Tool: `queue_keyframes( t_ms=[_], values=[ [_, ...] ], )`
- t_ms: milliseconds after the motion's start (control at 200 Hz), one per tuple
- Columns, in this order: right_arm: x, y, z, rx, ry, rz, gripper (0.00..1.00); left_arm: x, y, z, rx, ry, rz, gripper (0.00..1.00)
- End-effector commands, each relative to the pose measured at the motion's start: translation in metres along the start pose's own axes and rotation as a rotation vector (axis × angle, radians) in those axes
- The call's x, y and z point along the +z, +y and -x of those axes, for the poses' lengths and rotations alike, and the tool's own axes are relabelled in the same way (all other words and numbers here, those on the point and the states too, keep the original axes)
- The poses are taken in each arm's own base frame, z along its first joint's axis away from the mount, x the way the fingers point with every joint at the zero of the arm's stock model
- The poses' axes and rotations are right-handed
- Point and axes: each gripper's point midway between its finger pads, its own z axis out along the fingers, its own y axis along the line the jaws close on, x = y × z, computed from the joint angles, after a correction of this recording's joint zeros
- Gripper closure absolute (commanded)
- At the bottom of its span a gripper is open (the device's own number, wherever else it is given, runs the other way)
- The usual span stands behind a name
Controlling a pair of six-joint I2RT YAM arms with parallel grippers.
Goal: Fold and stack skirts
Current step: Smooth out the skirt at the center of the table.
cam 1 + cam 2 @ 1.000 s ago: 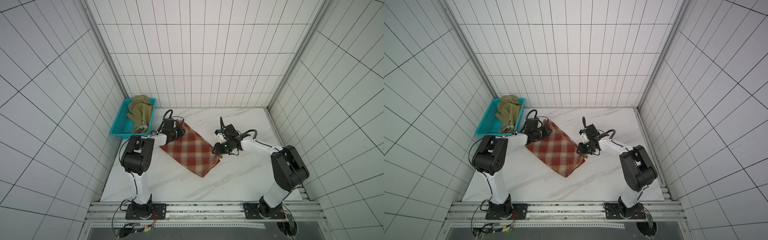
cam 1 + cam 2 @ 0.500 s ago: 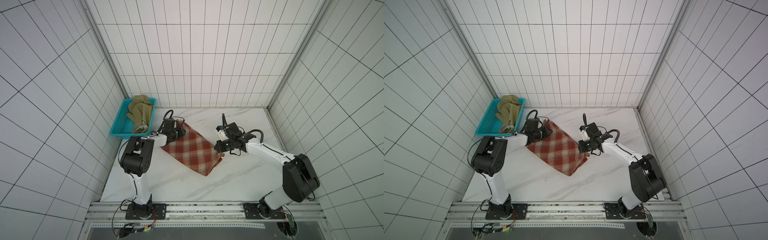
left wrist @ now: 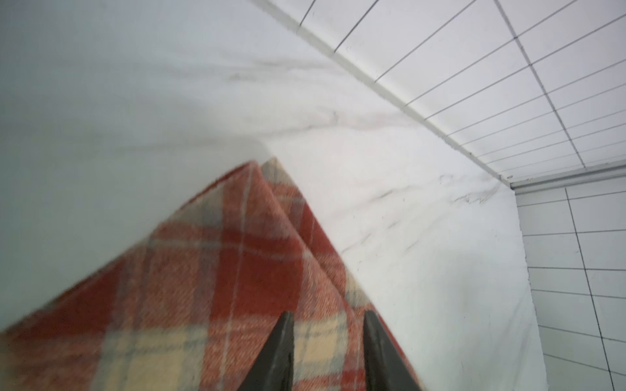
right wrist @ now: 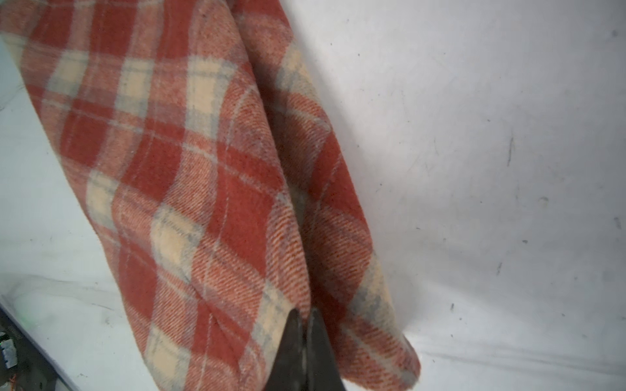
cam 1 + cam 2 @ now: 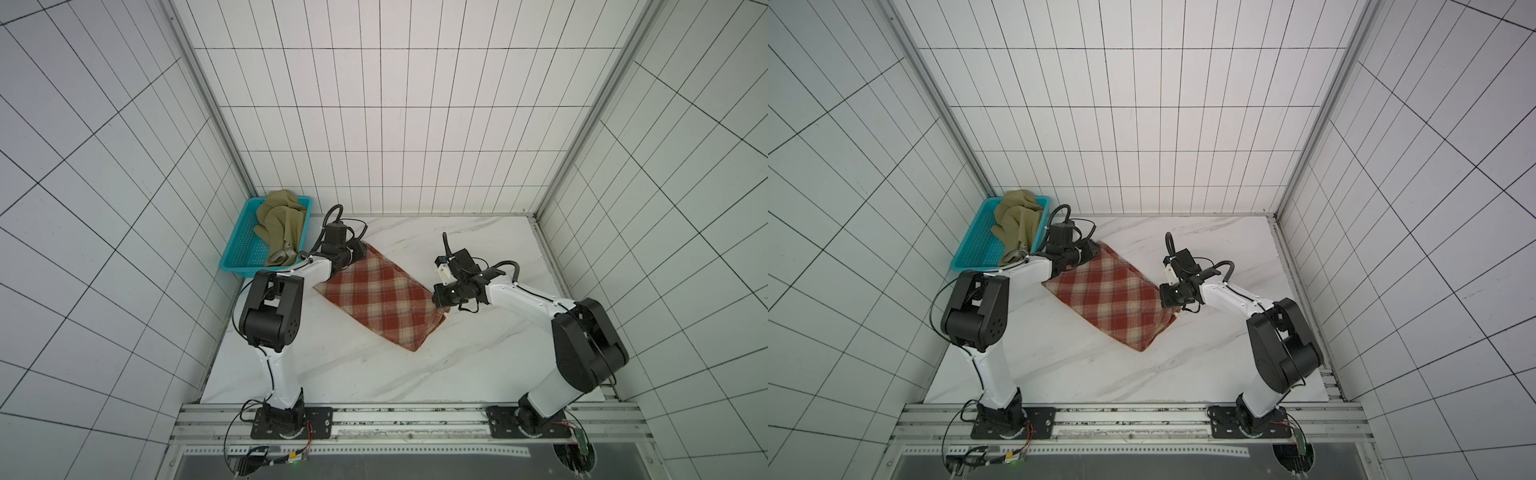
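Note:
The red-rust and cream plaid skirt (image 5: pixel 382 303) (image 5: pixel 1113 303) lies folded in a slanted band on the white table. My left gripper (image 5: pixel 360 252) (image 5: pixel 1094 252) is at its far left corner. In the left wrist view the fingers stand part open around the thick folded edge of the plaid (image 3: pixel 203 287). My right gripper (image 5: pixel 439 308) (image 5: pixel 1167 307) (image 4: pixel 305 309) is at the skirt's right edge, shut, its tips pressed into a crease of the plaid (image 4: pixel 203 169); cloth is held between them. The olive-khaki skirt (image 5: pixel 280 224) (image 5: pixel 1017 220) lies crumpled in the basket.
The teal perforated basket (image 5: pixel 243 249) (image 5: pixel 976 245) sits at the table's far left corner, just behind my left arm. Tiled walls close in three sides. Bare marble table (image 5: pixel 374 374) runs from the skirt to the front rail.
The right gripper's jaws have closed at the skirt's right edge and its arm has shifted slightly. The left gripper has risen and moved a little sideways, and the skirt has shifted slightly.

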Motion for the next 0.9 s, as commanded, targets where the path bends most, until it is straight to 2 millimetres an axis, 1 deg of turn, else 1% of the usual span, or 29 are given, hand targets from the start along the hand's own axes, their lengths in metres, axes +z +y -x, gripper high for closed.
queue_keyframes(
  t_ms=[0,80,190,265,385,485,620,670,725,750,805,894],
  values=[
    [0.011,-0.016,-0.024,0.032,0.058,-0.039,1.00,0.014,0.014,0.012,0.062,-0.004,0.076,0.61],
    [0.012,-0.015,-0.024,0.034,0.058,-0.032,1.00,0.021,0.018,0.019,0.088,-0.006,0.113,0.55],
    [0.012,-0.014,-0.024,0.037,0.058,-0.024,1.00,0.031,0.028,0.021,0.123,0.020,0.171,0.52],
    [0.012,-0.013,-0.023,0.035,0.057,-0.020,1.00,0.036,0.034,0.021,0.141,0.038,0.201,0.51],
    [0.011,-0.012,-0.022,0.034,0.055,-0.013,1.00,0.043,0.037,0.021,0.159,0.047,0.220,0.52],
    [0.012,-0.011,-0.022,0.036,0.058,-0.010,1.00,0.048,0.039,0.019,0.171,0.052,0.230,0.59],
    [0.012,-0.011,-0.022,0.035,0.059,-0.006,1.00,0.056,0.040,0.017,0.183,0.056,0.235,0.73],
    [0.012,-0.011,-0.022,0.034,0.062,-0.006,1.00,0.057,0.039,0.018,0.186,0.047,0.233,0.80],
    [0.013,-0.012,-0.023,0.035,0.063,-0.011,1.00,0.059,0.036,0.020,0.190,0.037,0.226,0.92],
    [0.013,-0.013,-0.024,0.036,0.065,-0.013,1.00,0.058,0.036,0.021,0.190,0.033,0.226,1.00],
    [0.013,-0.013,-0.025,0.038,0.067,-0.014,1.00,0.057,0.032,0.024,0.194,0.020,0.220,1.00],
    [0.011,-0.013,-0.026,0.044,0.069,-0.017,1.00,0.049,0.023,0.032,0.198,-0.013,0.206,1.00]
  ],
)
